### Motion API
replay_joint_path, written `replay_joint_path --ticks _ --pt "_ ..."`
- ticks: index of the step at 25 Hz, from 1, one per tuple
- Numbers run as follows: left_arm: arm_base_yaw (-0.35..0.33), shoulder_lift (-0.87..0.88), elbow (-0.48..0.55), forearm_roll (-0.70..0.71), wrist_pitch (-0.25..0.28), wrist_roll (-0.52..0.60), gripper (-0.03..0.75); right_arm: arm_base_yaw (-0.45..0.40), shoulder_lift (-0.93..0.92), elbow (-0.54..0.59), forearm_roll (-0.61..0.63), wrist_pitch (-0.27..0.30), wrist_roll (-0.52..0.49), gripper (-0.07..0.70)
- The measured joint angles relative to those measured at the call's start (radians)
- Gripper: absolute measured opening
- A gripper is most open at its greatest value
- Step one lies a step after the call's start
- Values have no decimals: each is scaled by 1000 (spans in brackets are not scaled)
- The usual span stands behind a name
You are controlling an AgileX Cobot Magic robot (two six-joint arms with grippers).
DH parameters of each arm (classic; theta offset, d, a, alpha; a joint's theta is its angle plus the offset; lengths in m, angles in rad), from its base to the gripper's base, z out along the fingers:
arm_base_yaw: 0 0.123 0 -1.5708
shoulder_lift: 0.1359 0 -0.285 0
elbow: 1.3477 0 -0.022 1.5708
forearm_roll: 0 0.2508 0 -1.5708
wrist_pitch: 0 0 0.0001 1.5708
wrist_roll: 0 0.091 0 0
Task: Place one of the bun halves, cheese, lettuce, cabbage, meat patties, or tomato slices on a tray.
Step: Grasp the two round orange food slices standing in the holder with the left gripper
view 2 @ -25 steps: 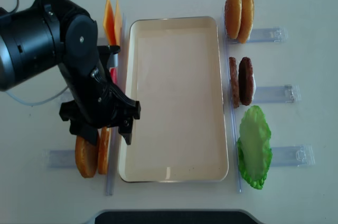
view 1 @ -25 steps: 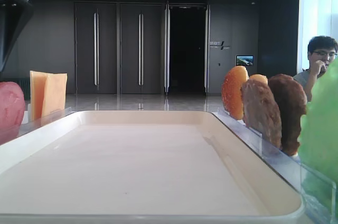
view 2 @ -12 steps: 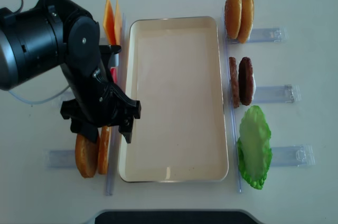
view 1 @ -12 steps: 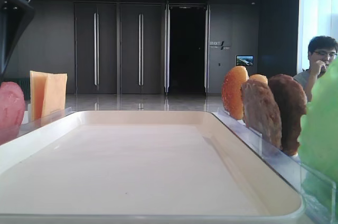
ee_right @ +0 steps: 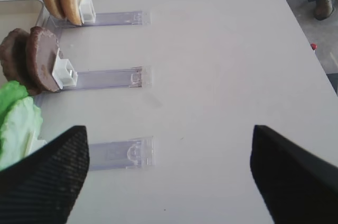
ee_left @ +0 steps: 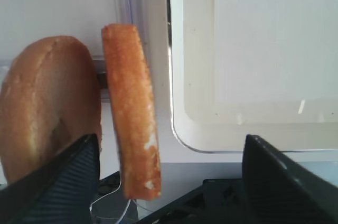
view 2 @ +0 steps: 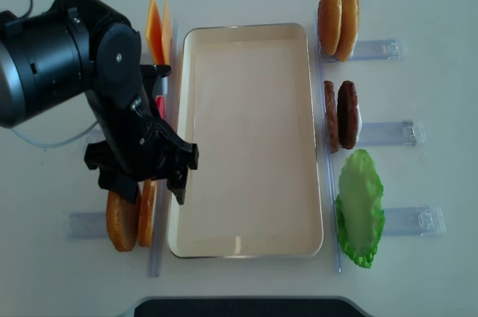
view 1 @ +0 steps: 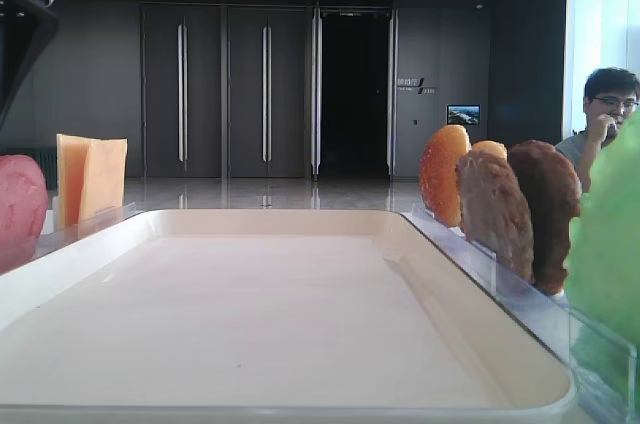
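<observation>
My left gripper (view 2: 149,182) is open and hangs over two bun halves (view 2: 122,220) standing on edge left of the cream tray (view 2: 246,137). In the left wrist view the flat bun half (ee_left: 132,108) stands between the fingers, close to the left one and not gripped. The domed half (ee_left: 47,102) is partly behind that finger. My right gripper (ee_right: 169,176) is open over bare table, holding nothing. Cheese (view 2: 157,29), a tomato slice (view 1: 20,204), meat patties (view 2: 340,115), lettuce (view 2: 360,208) and two more bun halves (view 2: 337,22) stand in racks.
Clear plastic racks (view 2: 388,131) run along both long sides of the tray and stick out to either side. The left arm's black body (view 2: 67,63) covers much of the left racks. A seated person (view 1: 605,119) is beyond the table.
The left arm's body has shifted only slightly. Its gripper stays open over the same bun halves.
</observation>
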State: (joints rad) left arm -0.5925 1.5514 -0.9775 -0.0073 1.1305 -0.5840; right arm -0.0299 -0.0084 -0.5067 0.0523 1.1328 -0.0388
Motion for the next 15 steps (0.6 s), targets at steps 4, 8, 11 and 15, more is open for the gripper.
replay_joint_path --ticks 4,8,11,15 --pt "0 0 0 0 4 0 643 0 0 0 0 0 0 589" --pt "0 0 0 7 4 0 643 0 0 0 0 0 0 589" --pt "0 1 0 7 4 0 643 0 0 0 0 0 0 589" --pt "0 18 0 7 5 0 643 0 0 0 0 0 0 589"
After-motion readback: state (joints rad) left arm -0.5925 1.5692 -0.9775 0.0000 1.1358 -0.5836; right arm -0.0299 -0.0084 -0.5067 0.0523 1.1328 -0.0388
